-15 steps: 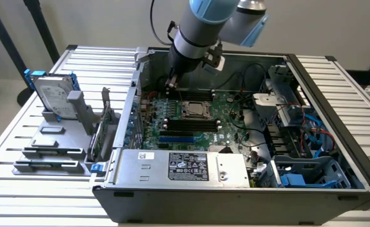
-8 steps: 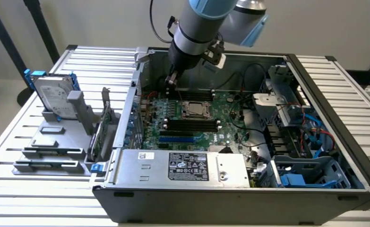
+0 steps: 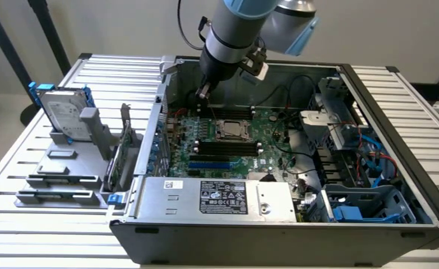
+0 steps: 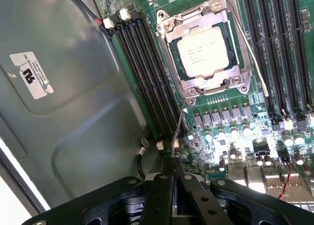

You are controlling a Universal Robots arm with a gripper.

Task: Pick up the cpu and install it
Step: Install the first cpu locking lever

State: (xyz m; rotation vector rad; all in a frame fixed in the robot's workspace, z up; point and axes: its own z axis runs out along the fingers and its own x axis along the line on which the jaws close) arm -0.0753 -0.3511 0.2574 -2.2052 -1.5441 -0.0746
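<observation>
The cpu (image 3: pixel 230 129) is lying flat in the socket frame (image 4: pixel 214 83) on the green motherboard (image 3: pixel 268 143), a little above the centre of the exterior view. It is showing a thin square shape with a shiny silver-grey top and faint print. Being square, it is giving no clear long axis. Its edges are running parallel to the black memory slots (image 3: pixel 227 148), and its metal face is pointing up.

The gripper (image 3: pixel 202 95) is hanging over the board, up and left of the cpu in the exterior view, with its fingers pressed together. A thin wire lever (image 4: pixel 179 122) is reaching towards them; whether they are pinching it, I cannot tell.
</observation>
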